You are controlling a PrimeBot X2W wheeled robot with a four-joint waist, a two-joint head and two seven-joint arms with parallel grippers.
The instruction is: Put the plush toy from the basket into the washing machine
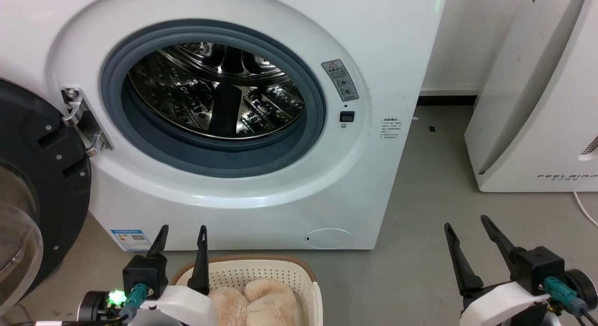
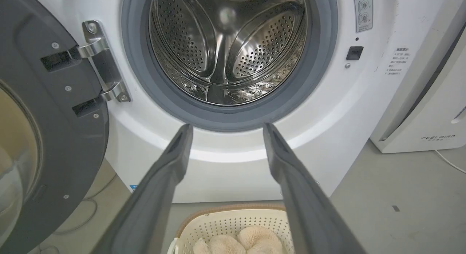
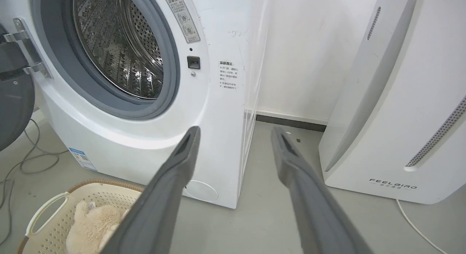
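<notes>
The cream-beige plush toy point(image 1: 254, 302) lies in the cream perforated basket point(image 1: 280, 270) on the floor, just in front of the washing machine point(image 1: 373, 83). The machine's round opening shows its empty steel drum point(image 1: 215, 90), and its black door point(image 1: 37, 186) is swung open to the left. My left gripper point(image 1: 183, 231) hovers open over the basket's left rim, above the toy, holding nothing. My right gripper point(image 1: 467, 223) is open and empty over bare floor to the right. Toy point(image 2: 236, 243), basket point(image 2: 225, 221) and drum point(image 2: 225, 46) show beyond my left gripper point(image 2: 225, 128). The toy point(image 3: 91, 228) and basket point(image 3: 47, 210) lie left of my right gripper point(image 3: 235, 132).
A white slanted FEELBIRD appliance point(image 1: 537, 106) stands right of the machine, with a white cable point(image 1: 586, 209) on the floor beside it. Grey cables point(image 3: 32, 159) lie on the floor under the open door. Grey floor point(image 1: 420, 214) lies between machine and appliance.
</notes>
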